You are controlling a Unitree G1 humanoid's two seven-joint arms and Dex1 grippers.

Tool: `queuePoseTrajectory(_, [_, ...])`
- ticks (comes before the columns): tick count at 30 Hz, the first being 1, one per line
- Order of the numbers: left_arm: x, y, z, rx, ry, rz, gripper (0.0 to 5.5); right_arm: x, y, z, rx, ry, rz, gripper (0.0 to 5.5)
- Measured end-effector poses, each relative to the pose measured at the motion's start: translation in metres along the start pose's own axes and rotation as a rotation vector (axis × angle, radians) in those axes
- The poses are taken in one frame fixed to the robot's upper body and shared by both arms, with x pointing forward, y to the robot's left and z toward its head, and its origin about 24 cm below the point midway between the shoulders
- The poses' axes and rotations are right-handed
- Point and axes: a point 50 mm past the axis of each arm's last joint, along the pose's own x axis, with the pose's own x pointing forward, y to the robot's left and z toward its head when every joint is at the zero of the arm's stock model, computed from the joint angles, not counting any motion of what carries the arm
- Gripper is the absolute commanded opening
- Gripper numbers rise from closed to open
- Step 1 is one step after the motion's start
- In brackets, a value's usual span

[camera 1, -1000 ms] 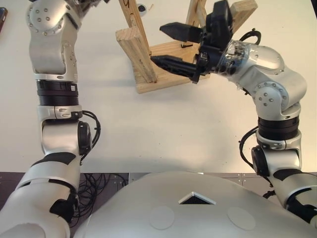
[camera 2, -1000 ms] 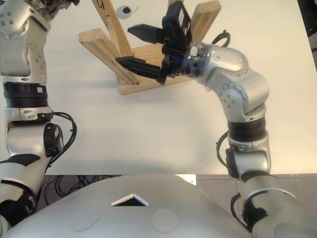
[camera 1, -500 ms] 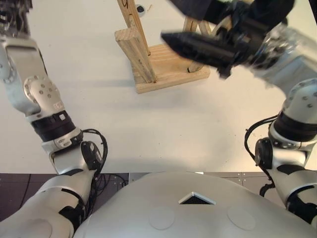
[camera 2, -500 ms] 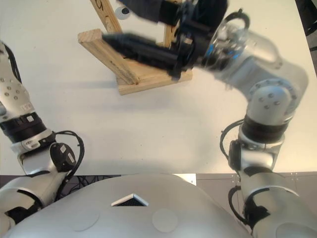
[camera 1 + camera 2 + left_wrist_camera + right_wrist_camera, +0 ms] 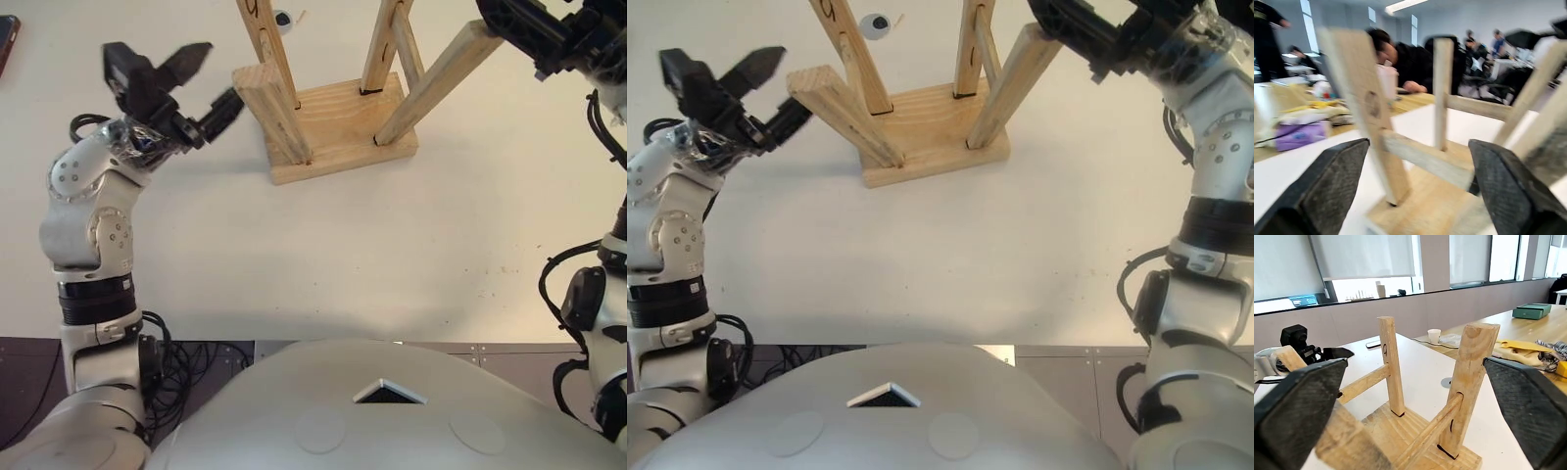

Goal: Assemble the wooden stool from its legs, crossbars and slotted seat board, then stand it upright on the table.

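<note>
Wooden stool (image 5: 333,132) is sitting upside down on the white table (image 5: 343,255) in the upper middle, while the left gripper (image 5: 224,70) at upper left and the right gripper (image 5: 1413,364) at upper right are hanging wide open beside it, holding nothing.

far legs (image 5: 257,29): tops cut off by the upper edge.
small round thing (image 5: 282,17): too small to tell.
dark thing (image 5: 5,39): cut by the left edge.
</note>
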Motion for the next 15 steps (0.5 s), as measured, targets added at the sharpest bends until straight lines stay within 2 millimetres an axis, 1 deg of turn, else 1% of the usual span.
queuePoseTrajectory(2, [0.007, 0.0, -0.004, 0.005, 0.045, -0.065, 4.07, -0.01, -0.001, -0.005, 0.047, -0.012, 0.007, 5.35])
queuePoseTrajectory(3, [0.008, 0.003, -0.008, 0.004, 0.065, -0.076, 4.07, -0.013, -0.001, -0.007, 0.098, -0.027, 0.022, 5.35])
queuePoseTrajectory(6, [0.008, 0.016, -0.007, 0.021, 0.072, -0.074, 4.07, -0.027, -0.01, -0.013, 0.313, -0.121, -0.023, 5.35])
queuePoseTrajectory(7, [0.009, 0.018, -0.007, 0.024, 0.072, -0.082, 4.07, -0.028, -0.012, -0.015, 0.37, -0.172, -0.025, 5.35])
queuePoseTrajectory(8, [0.009, 0.02, -0.007, 0.029, 0.077, -0.085, 4.07, -0.031, -0.014, -0.013, 0.403, -0.203, -0.027, 5.35])
queuePoseTrajectory(10, [0.008, 0.023, -0.009, 0.027, 0.081, -0.082, 4.07, -0.037, -0.019, -0.007, 0.416, -0.254, -0.043, 5.35])
queuePoseTrajectory(11, [0.007, 0.024, -0.009, 0.029, 0.082, -0.086, 4.07, -0.037, -0.02, -0.008, 0.413, -0.249, -0.041, 5.35])
queuePoseTrajectory(12, [0.007, 0.025, -0.009, 0.034, 0.083, -0.093, 4.07, -0.035, -0.019, -0.014, 0.4, -0.21, -0.017, 5.35])
queuePoseTrajectory(14, [0.007, 0.027, -0.009, 0.048, 0.098, -0.108, 4.07, -0.028, -0.012, -0.036, 0.391, -0.081, 0.037, 5.35])
queuePoseTrajectory(15, [0.004, 0.029, -0.016, 0.053, 0.166, -0.1, 4.07, -0.023, -0.008, -0.048, 0.383, -0.014, 0.068, 5.35])
